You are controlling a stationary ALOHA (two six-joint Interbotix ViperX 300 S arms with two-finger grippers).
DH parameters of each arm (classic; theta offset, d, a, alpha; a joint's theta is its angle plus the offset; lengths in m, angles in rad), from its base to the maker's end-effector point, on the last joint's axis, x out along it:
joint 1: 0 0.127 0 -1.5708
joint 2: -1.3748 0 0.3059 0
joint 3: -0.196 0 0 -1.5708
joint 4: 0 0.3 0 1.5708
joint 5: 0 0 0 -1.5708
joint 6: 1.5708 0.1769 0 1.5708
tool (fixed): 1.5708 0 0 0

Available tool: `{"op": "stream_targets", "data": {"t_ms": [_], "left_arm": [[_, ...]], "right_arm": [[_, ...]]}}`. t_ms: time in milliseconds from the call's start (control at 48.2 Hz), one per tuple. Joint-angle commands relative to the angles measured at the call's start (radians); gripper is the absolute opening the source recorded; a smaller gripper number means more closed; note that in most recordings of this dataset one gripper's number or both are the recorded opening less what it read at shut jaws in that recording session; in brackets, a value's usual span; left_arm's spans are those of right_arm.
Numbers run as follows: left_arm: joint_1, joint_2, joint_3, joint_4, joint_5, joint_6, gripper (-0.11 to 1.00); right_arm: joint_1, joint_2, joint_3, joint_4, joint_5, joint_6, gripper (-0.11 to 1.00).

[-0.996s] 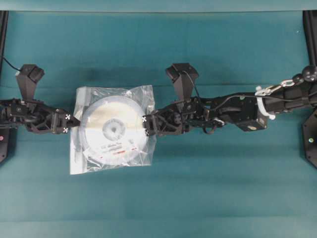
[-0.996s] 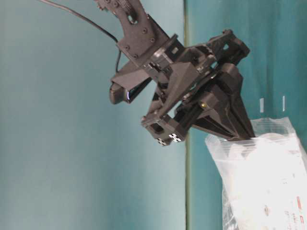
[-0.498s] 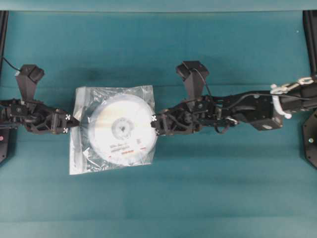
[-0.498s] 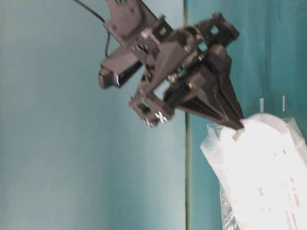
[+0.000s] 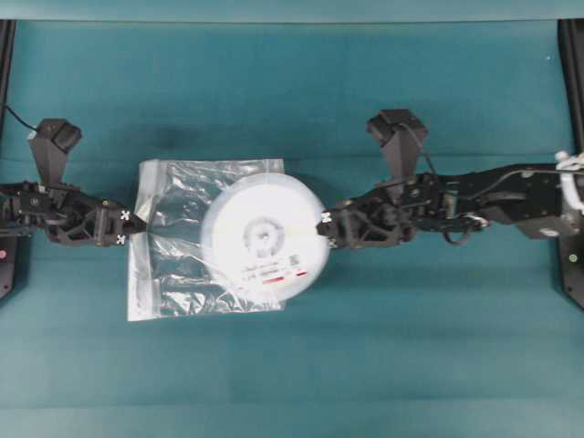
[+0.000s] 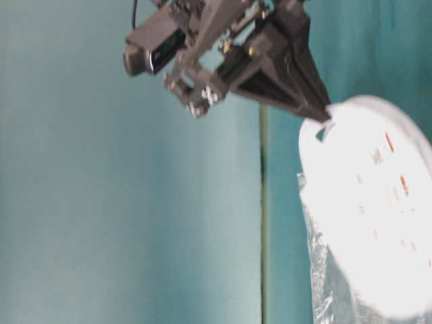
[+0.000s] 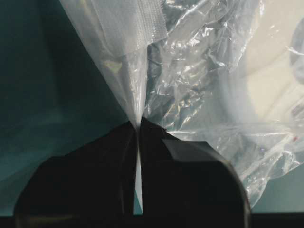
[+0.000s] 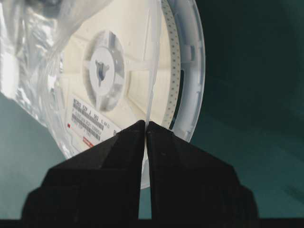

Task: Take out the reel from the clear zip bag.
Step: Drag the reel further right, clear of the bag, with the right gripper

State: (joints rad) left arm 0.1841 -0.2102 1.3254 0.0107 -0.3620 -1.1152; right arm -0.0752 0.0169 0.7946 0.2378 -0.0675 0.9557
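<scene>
The white reel (image 5: 265, 237) with a grey hub and a red-striped label sticks halfway out of the right side of the clear zip bag (image 5: 178, 246). My right gripper (image 5: 324, 228) is shut on the reel's right rim; the right wrist view shows the reel's face at an angle, its rim pinched at my right gripper (image 8: 146, 124). My left gripper (image 5: 137, 229) is shut on the bag's left edge, and the left wrist view shows the bag (image 7: 199, 71) pinched at my left gripper (image 7: 137, 126). In the table-level view the reel (image 6: 371, 223) is lifted above the bag (image 6: 331, 290).
The teal table (image 5: 292, 365) surrounds the bag on all sides. Black frame posts stand at the far left (image 5: 5, 41) and far right (image 5: 573, 41) edges.
My right gripper has pulled the reel to the right, about halfway out of the bag, and lifted it. My left gripper has stayed put, holding the bag's left edge.
</scene>
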Motion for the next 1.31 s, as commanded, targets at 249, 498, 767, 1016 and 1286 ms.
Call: {"op": "stream_targets", "data": {"t_ms": [249,498,767,1016,1286], "left_arm": [[-0.002,-0.005,-0.009,0.003,-0.005,0.000,0.01],[-0.002,-0.006,-0.008,0.003,-0.005,0.000,0.01],[-0.002,-0.006,-0.009,0.003,-0.003,0.000,0.00],[-0.002,-0.006,-0.009,0.003,-0.005,0.000,0.00],[-0.002,-0.006,-0.009,0.003,-0.005,0.000,0.01]], "right_arm": [[-0.006,-0.115,0.081,-0.002,0.040,0.006,0.06],[-0.006,-0.161,0.129,-0.002,0.075,0.005,0.06],[-0.014,-0.206,0.172,-0.002,0.086,0.006,0.06],[-0.025,-0.252,0.204,-0.002,0.106,0.005,0.06],[-0.031,-0.284,0.235,-0.002,0.121,0.006,0.06]]}}
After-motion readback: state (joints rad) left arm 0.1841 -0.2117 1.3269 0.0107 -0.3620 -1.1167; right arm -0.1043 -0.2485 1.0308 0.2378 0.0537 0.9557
